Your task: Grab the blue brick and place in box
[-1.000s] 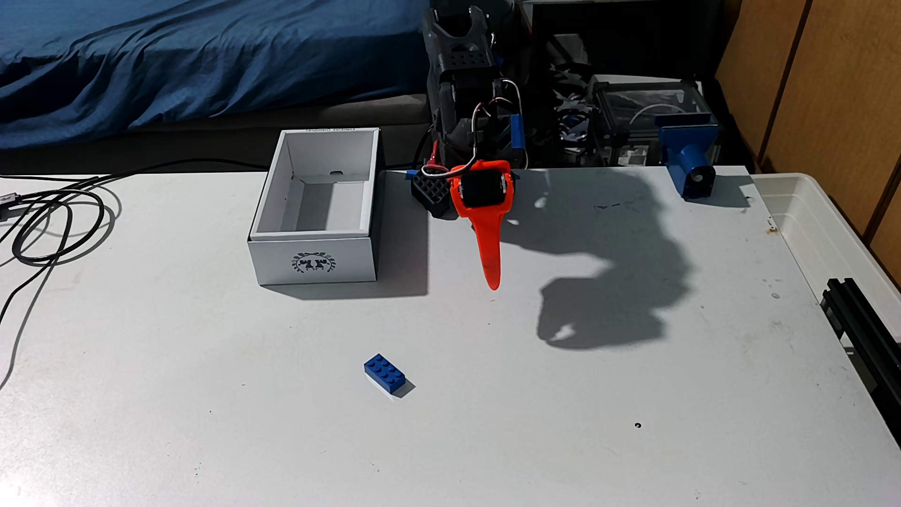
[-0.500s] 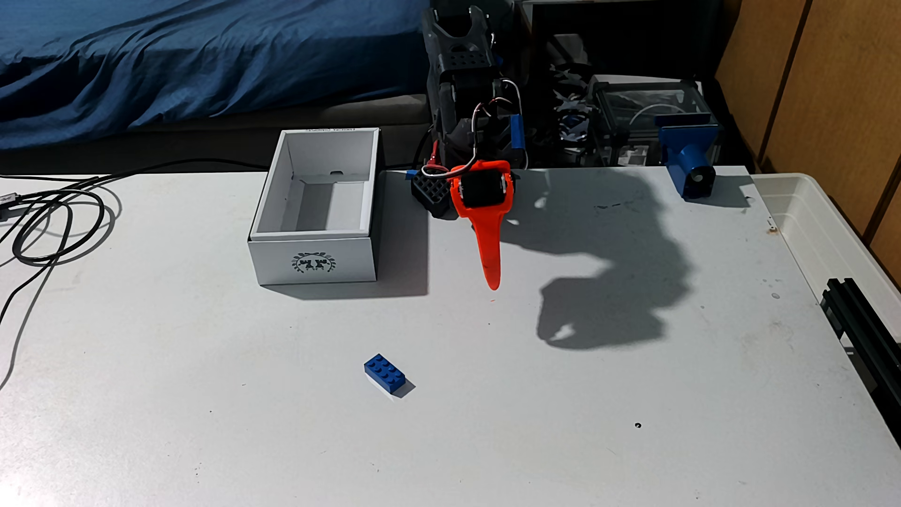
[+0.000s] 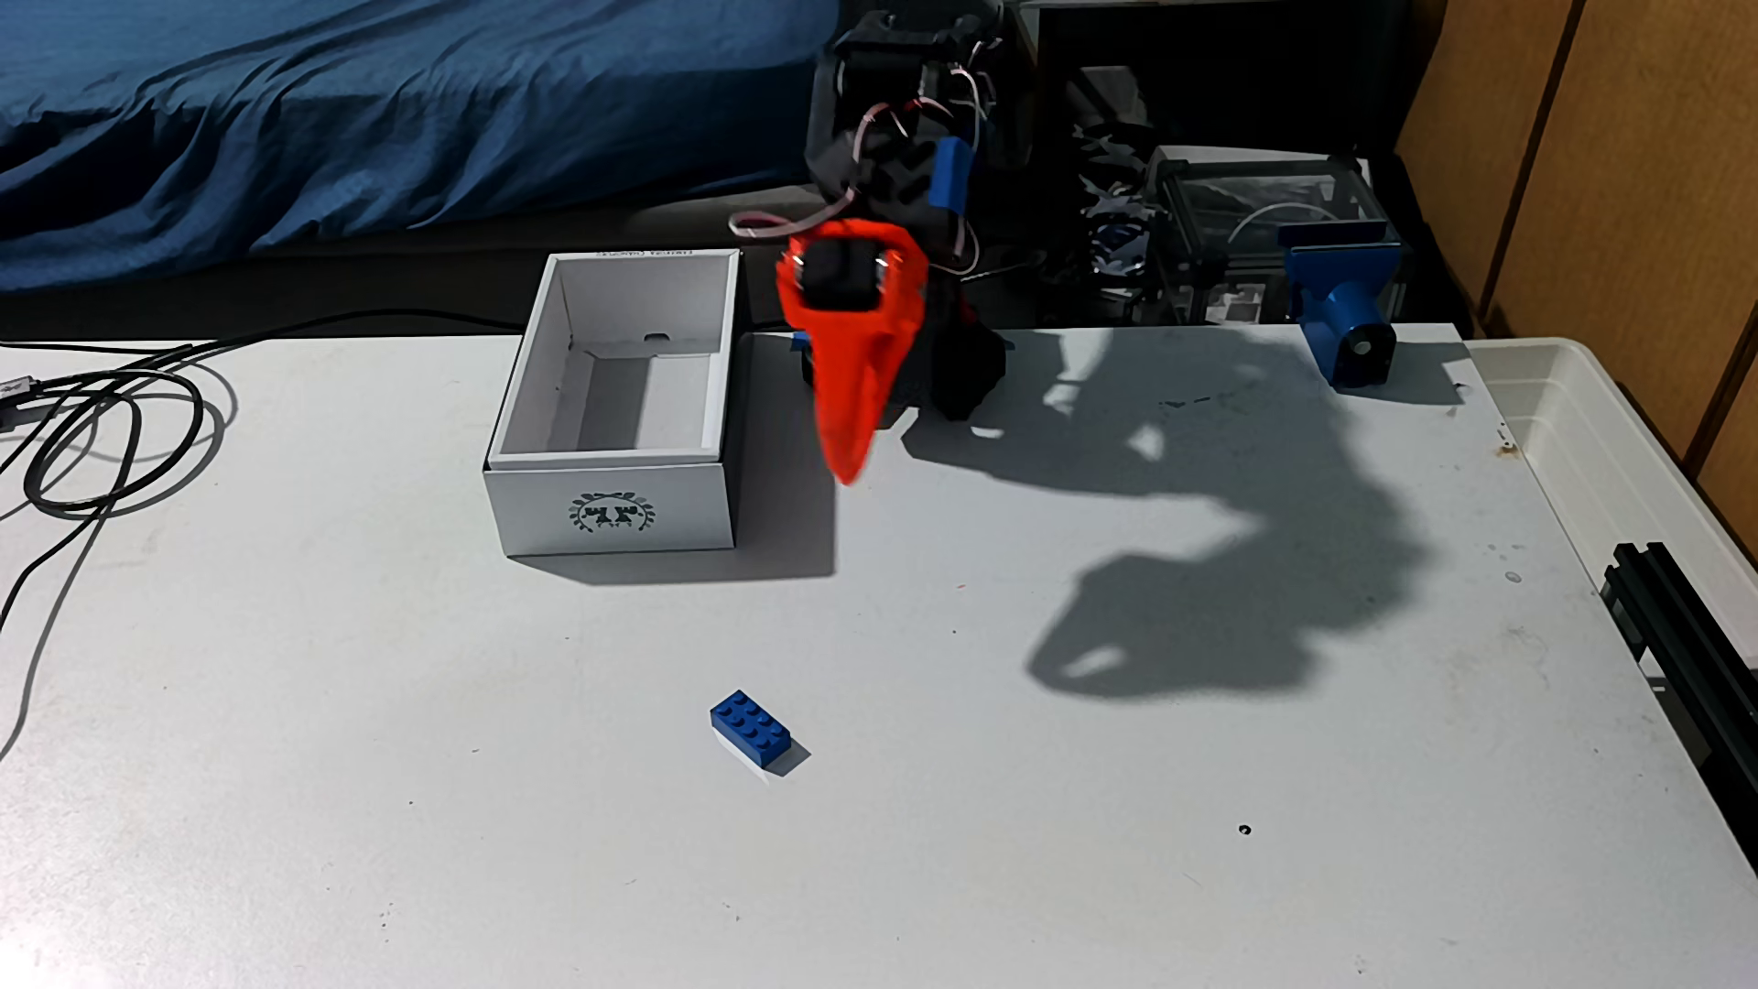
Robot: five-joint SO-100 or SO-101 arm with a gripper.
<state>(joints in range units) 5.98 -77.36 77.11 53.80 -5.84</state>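
The blue brick lies flat on the white table, studs up, in the near middle of the fixed view. The box, white with a dark wreath emblem on its near face, stands open and empty at the back left of the brick. My gripper hangs above the table just right of the box and far behind the brick. Its orange finger points down, motion-blurred, and the arm's black base sits apart to its right. The jaws are shut and hold nothing.
Black cables coil on the table's left. A blue clamp-like mount sits at the back right, beside a translucent tub. A black rail juts in at the right edge. The arm's shadow falls right of centre.
The arm has lifted and swung left toward the box, and the wrist has turned so the orange finger now sits left of the black part of the arm's base. Brick and box have not moved.
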